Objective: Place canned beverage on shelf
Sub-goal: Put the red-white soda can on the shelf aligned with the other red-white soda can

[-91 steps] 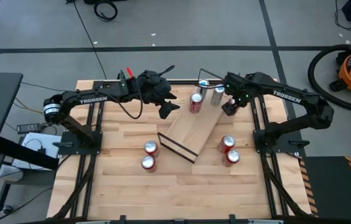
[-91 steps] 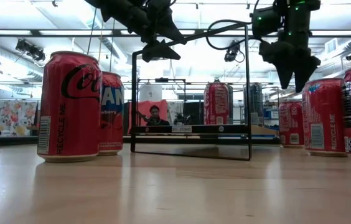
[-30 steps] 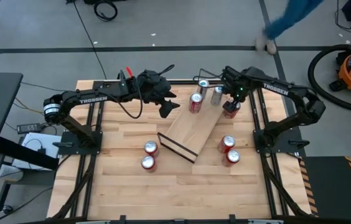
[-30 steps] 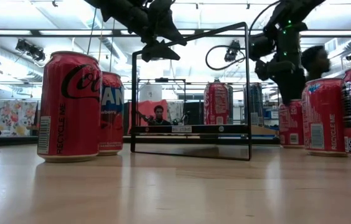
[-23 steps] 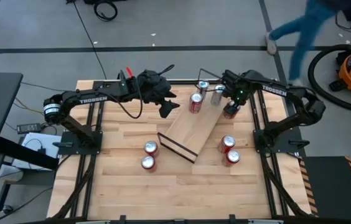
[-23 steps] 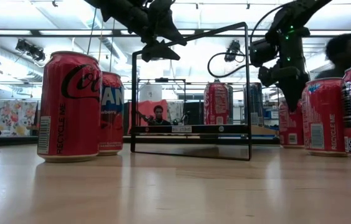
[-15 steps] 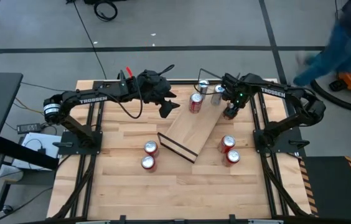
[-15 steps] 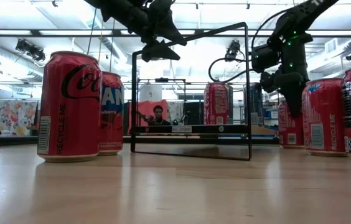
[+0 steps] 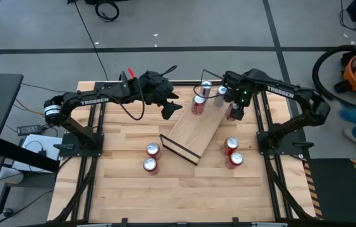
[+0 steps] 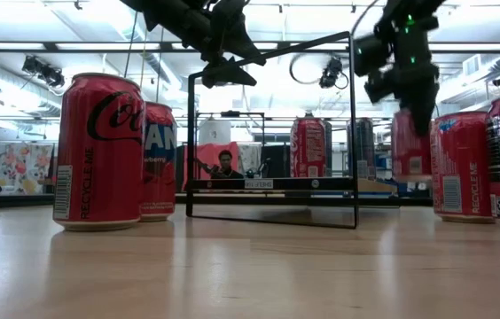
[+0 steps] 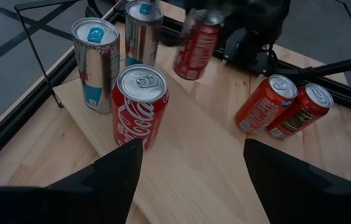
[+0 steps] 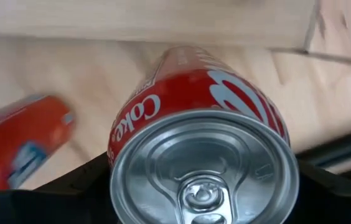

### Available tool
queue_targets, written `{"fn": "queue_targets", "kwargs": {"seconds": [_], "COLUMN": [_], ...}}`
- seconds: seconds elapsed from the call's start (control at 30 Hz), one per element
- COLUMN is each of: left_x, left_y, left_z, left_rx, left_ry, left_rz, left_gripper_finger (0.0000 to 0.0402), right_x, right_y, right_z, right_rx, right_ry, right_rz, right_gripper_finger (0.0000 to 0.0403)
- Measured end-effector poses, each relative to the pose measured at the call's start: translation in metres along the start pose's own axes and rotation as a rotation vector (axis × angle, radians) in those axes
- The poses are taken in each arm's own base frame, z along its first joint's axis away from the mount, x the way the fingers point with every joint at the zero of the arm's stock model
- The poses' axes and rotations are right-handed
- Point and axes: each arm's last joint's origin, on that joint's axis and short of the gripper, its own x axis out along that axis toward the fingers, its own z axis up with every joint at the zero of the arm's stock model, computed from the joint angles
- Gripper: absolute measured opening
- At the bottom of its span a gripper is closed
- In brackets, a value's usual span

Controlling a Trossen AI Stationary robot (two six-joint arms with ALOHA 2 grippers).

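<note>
At table's left rear, left gripper (image 9: 170,108) hovers open beside shelf (image 9: 194,133); shelf lies diagonally mid-table, cans standing on its far end; right gripper (image 9: 233,112) clamps a red can (image 10: 411,142), lifted off the table

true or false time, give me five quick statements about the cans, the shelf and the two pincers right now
1. The right pincer grips a red Coke can lifted off the table. True.
2. The shelf holds no cans. False: one red can and two silver cans stand at its far end.
3. The left pincer holds a can. False: it hangs open and empty above the shelf's edge.
4. Two cans stand on the tabletop on the left arm's side of the shelf. True.
5. The lifted can is a silver one. False: it is red, with Coke lettering.
</note>
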Motion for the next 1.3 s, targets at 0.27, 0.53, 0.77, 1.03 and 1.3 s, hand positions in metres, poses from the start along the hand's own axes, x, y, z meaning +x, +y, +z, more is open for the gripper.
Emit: {"fn": "queue_targets", "kwargs": {"seconds": [0.27, 0.53, 0.77, 1.03, 1.3], "left_x": [0.0, 0.0, 0.0, -0.001, -0.001], "left_y": [0.002, 0.002, 0.002, 0.001, 0.001], "left_z": [0.0, 0.002, 0.004, 0.004, 0.003], "left_rx": [0.011, 0.018, 0.021, 0.024, 0.026], "left_ry": [-0.002, -0.015, -0.036, -0.034, -0.033], "left_rz": [0.006, 0.003, 0.001, -0.003, -0.002], "left_gripper_finger": [0.029, 0.029, 0.029, 0.029, 0.029], "right_x": [-0.024, -0.015, -0.004, -0.007, 0.004], "right_y": [0.039, 0.071, 0.088, 0.093, 0.09], "right_z": [0.012, 0.02, 0.044, 0.076, 0.085], "right_rx": [-0.136, -0.15, -0.15, -0.2, -0.475], "right_ry": [-0.079, -0.074, 0.015, 0.004, 0.038], "right_rz": [0.006, 0.019, -0.029, -0.061, -0.123], "right_gripper_finger": [0.0314, 0.0314, 0.0315, 0.0315, 0.0316]}}
